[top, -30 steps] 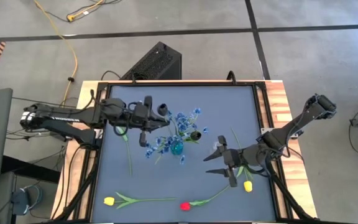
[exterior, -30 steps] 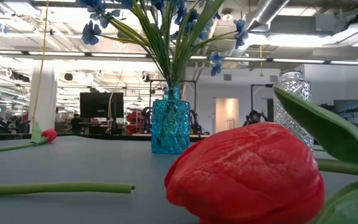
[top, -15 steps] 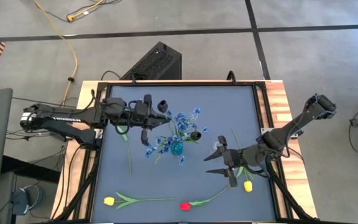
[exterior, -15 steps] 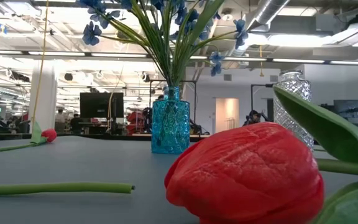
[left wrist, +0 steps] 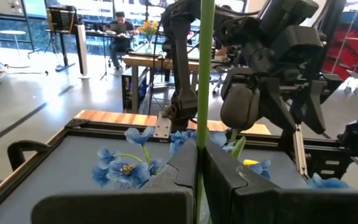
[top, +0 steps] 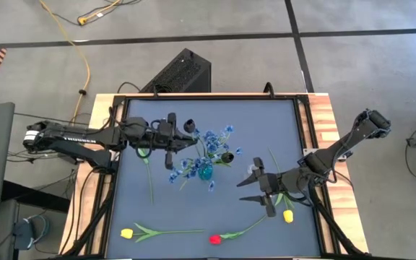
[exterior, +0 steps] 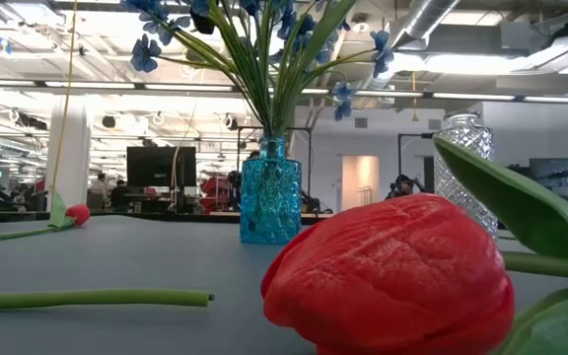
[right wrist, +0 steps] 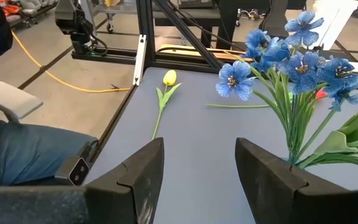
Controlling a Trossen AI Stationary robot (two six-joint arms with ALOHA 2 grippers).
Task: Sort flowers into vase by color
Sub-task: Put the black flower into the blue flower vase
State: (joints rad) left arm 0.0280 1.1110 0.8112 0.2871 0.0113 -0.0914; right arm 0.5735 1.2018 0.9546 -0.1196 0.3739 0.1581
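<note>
The left gripper (top: 170,139), at about ten o'clock from the blue vase (top: 205,172), has its fingers (left wrist: 229,186) clenched on a green flower stem (left wrist: 202,74). The right gripper (top: 257,189), fingers (right wrist: 145,174) spread and released, waits at four o'clock from the vase. A red tulip (top: 214,239) and a yellow tulip (top: 127,233) lie on the surface (top: 266,123) toward six o'clock.

- Left gripper (left wrist: 199,180), bottom centre, fingers clamped on a green stem (left wrist: 205,74) rising upright.
- Blue blossoms (left wrist: 124,169) lower left; the other arm's gripper (left wrist: 272,81) upper right.
</note>
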